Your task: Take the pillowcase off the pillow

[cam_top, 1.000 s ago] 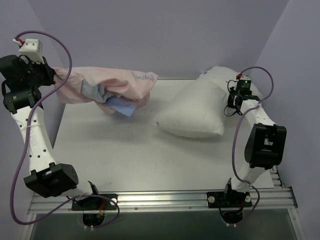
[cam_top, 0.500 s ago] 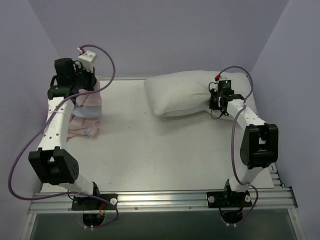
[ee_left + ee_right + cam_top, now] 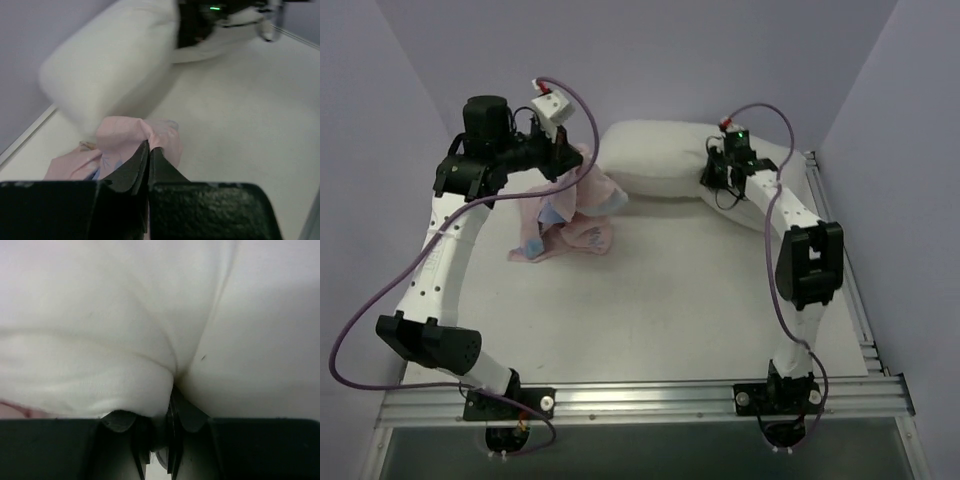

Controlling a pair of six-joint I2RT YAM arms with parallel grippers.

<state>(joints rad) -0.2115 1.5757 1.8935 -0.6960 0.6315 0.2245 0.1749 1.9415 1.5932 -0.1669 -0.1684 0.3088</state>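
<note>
Left of the table's centre, the left tool (image 3: 568, 160) is raised, its two fingers pressed together on a fold of the pillowcase (image 3: 570, 215). In the left wrist view, the left tool (image 3: 149, 145) pinches pink cloth of the pillowcase (image 3: 125, 137) with no gap showing. The pillowcase hangs from that grip, pink side mostly outward with blue patches. Its lower part lies bunched on the table, clear of the pillow (image 3: 655, 165) and just beside the pillow's left end. The white pillow lies along the far edge from centre to right. Near its middle the right tool (image 3: 712, 178) is clamped on it. In the right wrist view, the right tool (image 3: 169, 395) has a fold of pillow (image 3: 125, 315) nipped between nearly closed fingers.
</note>
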